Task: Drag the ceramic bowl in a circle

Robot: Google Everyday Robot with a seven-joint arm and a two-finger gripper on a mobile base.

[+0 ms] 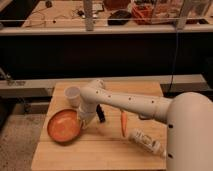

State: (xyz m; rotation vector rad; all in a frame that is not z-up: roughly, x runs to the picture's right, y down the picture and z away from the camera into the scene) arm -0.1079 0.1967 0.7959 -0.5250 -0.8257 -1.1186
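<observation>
Bowl [65,125] sits at surface [100,152] left front, beside cup [73,95]. Gripper [84,121] at its right rim; jaws' state unclear. Ceramic: stiff, heavy, brittle, slick; rim likely best hold.

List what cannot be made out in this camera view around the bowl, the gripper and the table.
- Gripper: at the ceramic bowl's right rim; the arm hides its contact with the rim.
- White cup: right side covered by the arm.
- Bottle: label blurred, unreadable.
- Table: right edge hidden behind the robot's body.
</observation>
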